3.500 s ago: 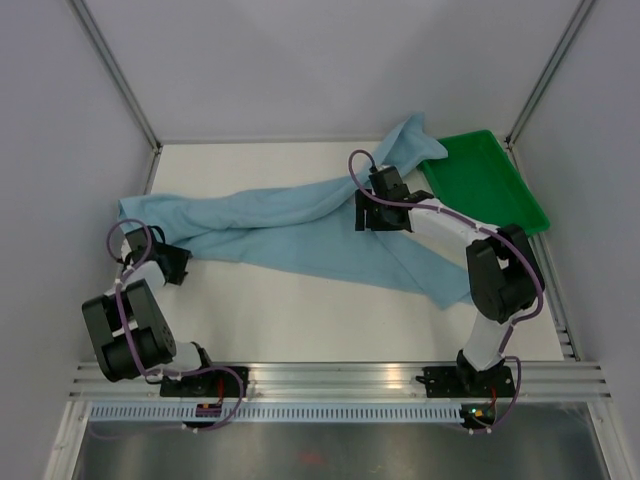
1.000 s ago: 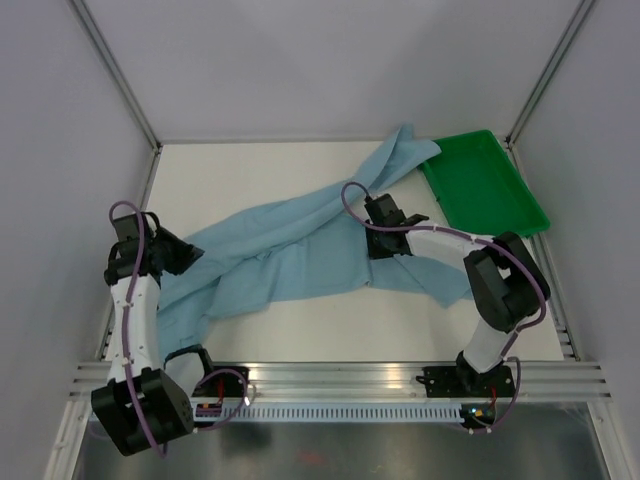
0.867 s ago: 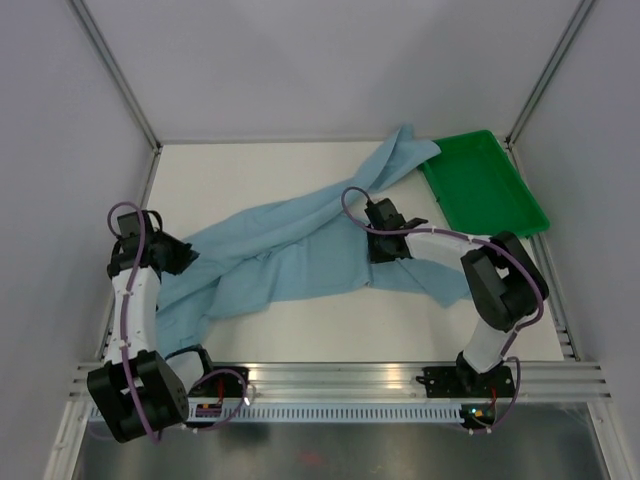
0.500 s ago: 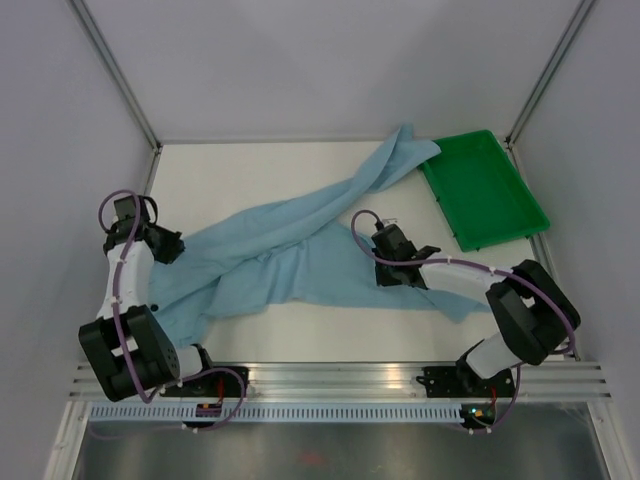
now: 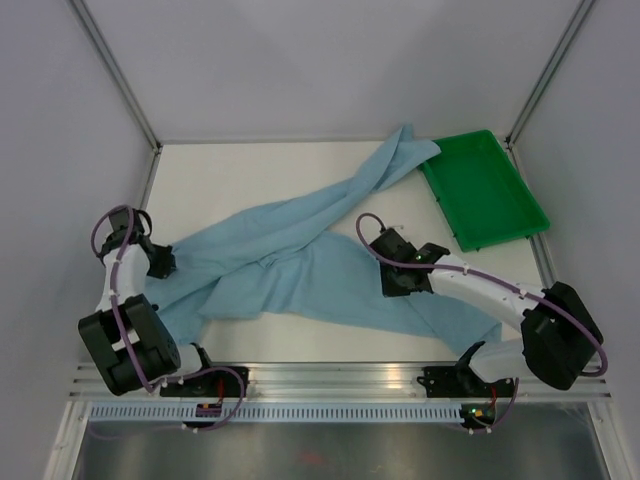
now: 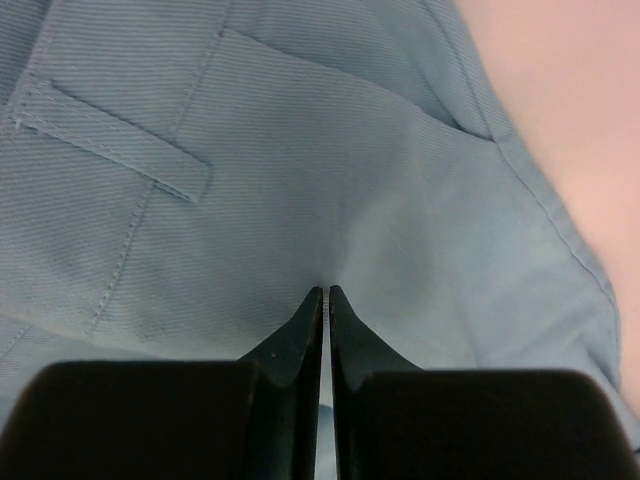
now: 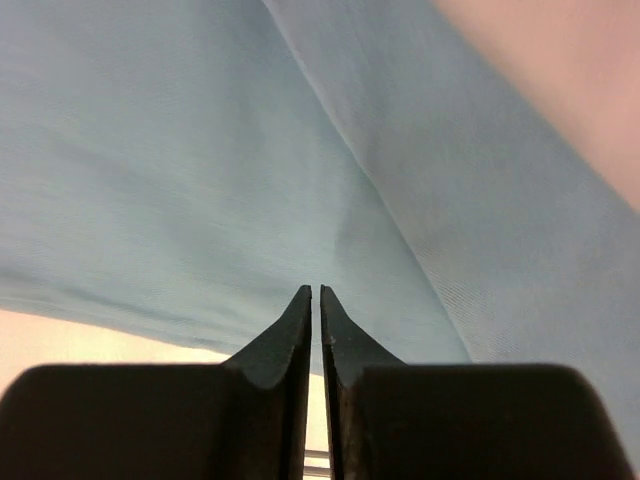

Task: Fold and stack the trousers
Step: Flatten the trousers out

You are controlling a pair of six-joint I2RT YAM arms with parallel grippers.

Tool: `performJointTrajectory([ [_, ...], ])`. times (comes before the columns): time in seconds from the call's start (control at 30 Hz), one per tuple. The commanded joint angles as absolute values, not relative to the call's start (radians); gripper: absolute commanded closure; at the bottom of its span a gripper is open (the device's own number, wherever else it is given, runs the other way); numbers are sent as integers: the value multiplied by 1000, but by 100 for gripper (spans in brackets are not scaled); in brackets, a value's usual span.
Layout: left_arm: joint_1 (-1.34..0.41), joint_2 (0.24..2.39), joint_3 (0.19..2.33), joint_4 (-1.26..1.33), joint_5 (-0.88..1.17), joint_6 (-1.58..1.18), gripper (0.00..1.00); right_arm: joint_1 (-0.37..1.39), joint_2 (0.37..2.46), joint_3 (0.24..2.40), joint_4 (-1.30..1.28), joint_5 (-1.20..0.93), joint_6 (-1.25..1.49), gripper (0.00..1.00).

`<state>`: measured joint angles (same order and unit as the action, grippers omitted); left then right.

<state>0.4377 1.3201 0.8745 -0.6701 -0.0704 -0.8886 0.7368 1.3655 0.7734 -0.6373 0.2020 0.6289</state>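
The left arm [image 5: 118,285] and the right arm [image 5: 478,284] share one build: white tubular links between bulky black joint housings; purple cables [image 5: 358,232] loop along each; the black bases [image 5: 205,384] carry what may be small red and green lights; the left gripper [image 6: 322,292] and the right gripper [image 7: 316,290] have matte black fingers [image 6: 290,345] tapering to thin tips.
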Motion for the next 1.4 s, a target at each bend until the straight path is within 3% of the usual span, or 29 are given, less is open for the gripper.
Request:
performJointTrajectory([
  [0.0,469,1383,842,-647,-48,-1024,91,738,1359,1006,-725,278,592,83],
  [0.07,469,1420,844,-624,-54,-1045,98,738,1414,1155,-765,297,543,80],
  [0.23,472,1494,862,-546,-115,-1095,98,732,1522,1374,-815,302,502,79],
  [0.53,472,1698,1000,-515,-147,-1065,98,666,1597,1378,-761,296,528,76],
  [0.73,471,1911,1316,-595,-150,-901,98,531,1657,1364,-707,269,600,76],
  [0.97,446,2055,1449,-591,-72,-847,98,443,1775,1439,-701,337,597,73],
  [1.2,408,2189,1672,-641,-44,-802,98,289,1868,1526,-637,302,563,66],
  [1.37,403,2240,1733,-641,-18,-804,98,279,1983,1686,-569,285,502,46],
])
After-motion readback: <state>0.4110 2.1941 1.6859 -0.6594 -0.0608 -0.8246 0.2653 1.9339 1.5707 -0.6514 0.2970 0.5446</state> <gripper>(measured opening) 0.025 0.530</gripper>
